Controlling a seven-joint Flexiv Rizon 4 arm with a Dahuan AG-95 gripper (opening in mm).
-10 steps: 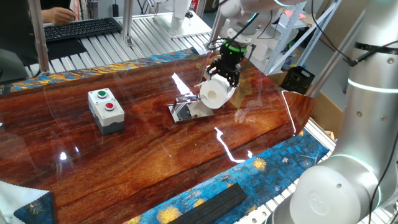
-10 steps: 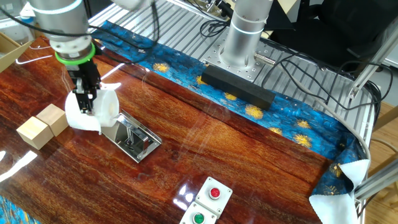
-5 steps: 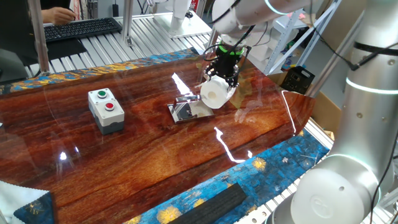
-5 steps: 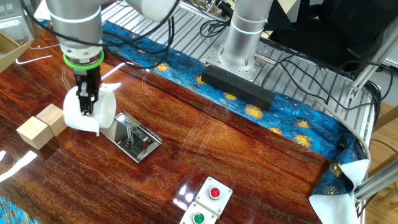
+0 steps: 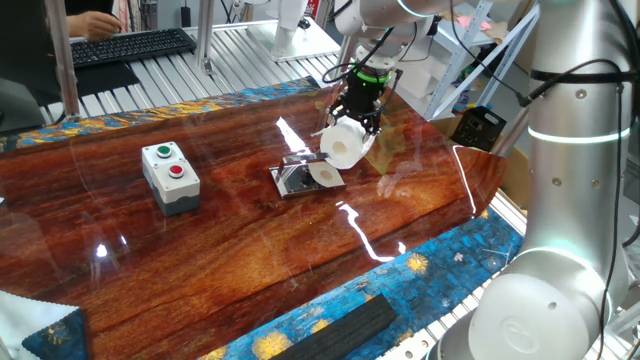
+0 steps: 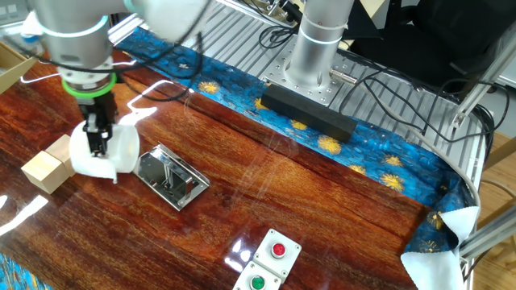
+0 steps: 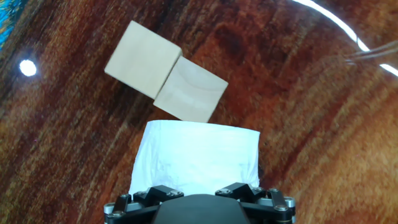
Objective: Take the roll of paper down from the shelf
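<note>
The white roll of paper [image 5: 342, 147] hangs in my gripper [image 5: 357, 112], just off the far end of the chrome shelf [image 5: 297, 176]. In the other fixed view the roll [image 6: 98, 151] is left of the shelf [image 6: 171, 176], clear of its bar, and my gripper [image 6: 97, 138] is shut on it from above. The hand view shows the roll [image 7: 196, 155] filling the lower centre; the fingertips show in front of it.
Two tan wooden blocks [image 6: 50, 162] lie beside the roll; they show just beyond it in the hand view [image 7: 165, 70]. A grey button box [image 5: 170, 177] stands left of the shelf. A black bar [image 6: 306, 111] lies on the blue cloth.
My gripper has carried the roll further away from the plate and towards the wooden blocks. The shelf has stayed in place.
</note>
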